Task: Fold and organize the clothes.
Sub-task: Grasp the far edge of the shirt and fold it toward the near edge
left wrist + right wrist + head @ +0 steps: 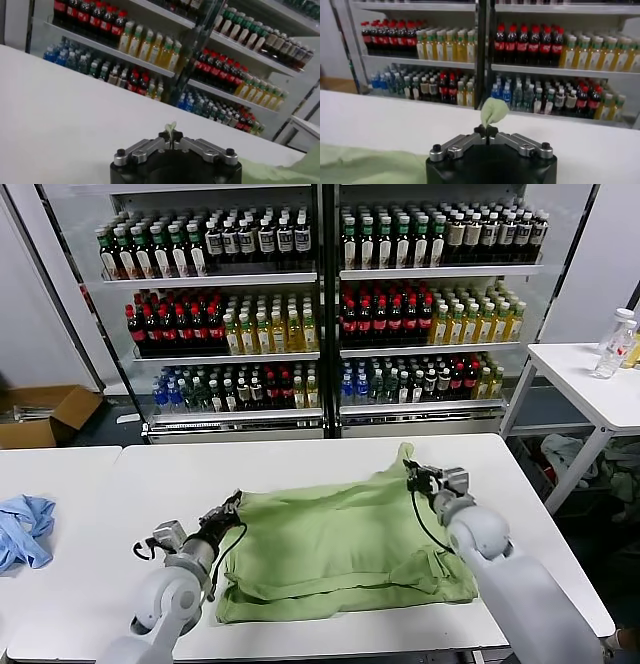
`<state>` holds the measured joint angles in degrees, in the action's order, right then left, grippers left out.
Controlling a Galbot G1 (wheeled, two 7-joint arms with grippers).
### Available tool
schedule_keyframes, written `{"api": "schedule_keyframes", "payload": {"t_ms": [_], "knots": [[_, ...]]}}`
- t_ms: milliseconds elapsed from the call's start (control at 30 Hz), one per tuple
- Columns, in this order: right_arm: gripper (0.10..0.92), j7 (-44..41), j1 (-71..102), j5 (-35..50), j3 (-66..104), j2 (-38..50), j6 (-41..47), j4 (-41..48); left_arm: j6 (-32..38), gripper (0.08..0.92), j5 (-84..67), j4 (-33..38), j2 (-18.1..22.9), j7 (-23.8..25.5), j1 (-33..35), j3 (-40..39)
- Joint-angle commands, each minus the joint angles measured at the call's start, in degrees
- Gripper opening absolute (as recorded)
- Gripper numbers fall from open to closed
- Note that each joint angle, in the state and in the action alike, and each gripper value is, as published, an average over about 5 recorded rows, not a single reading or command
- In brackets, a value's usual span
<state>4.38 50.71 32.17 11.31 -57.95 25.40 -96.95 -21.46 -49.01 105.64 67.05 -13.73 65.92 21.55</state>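
lying rumpled and soft on the smooth white table (pixel 300 459), one sage-green cotton shirt (pixel 340 549) spreads in a rough rectangle. two grippers: the left gripper (pixel 234 506) is clenched on its left edge, the right gripper (pixel 411 474) pinches a raised fabric peak at the far right corner.

Bright, even indoor light, soft shadows under the shirt (pixel 340 549); wrist views slightly blurred.

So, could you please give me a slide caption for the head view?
Both grippers, left and right, pinch the green shirt on the white table.
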Motion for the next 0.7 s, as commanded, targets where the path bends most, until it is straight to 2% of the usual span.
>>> {"api": "schedule_keyframes", "payload": {"t_ms": [33, 233, 467, 567, 700], "knots": [[0.109, 0.69, 19.94, -1.69, 11.0, 3.32, 2.48, -18.11, -2.73, 0.094, 0.51, 7.74, -2.33, 0.79, 10.23, 1.88], [0.109, 1.31, 27.41, -4.44, 14.46, 2.15, 3.28, -20.67, -3.52, 0.094, 6.66, 8.7, -2.78, 2.63, 15.13, 1.4], [0.112, 5.03, 28.88, -8.57, 13.11, -1.54, 7.44, -18.14, -1.78, 0.097, 19.24, 7.67, -0.56, 4.64, 15.46, -0.47], [0.155, 5.73, 28.71, -9.54, 12.6, -2.29, 7.68, -18.04, 0.69, 0.134, 26.78, 8.72, 1.27, 3.58, 16.09, -0.91], [0.27, 5.45, 30.05, -9.98, 13.2, -2.18, 7.61, -20.07, 3.88, 0.244, 31.73, 11.42, 5.58, -1.88, 18.57, -0.88]]}}
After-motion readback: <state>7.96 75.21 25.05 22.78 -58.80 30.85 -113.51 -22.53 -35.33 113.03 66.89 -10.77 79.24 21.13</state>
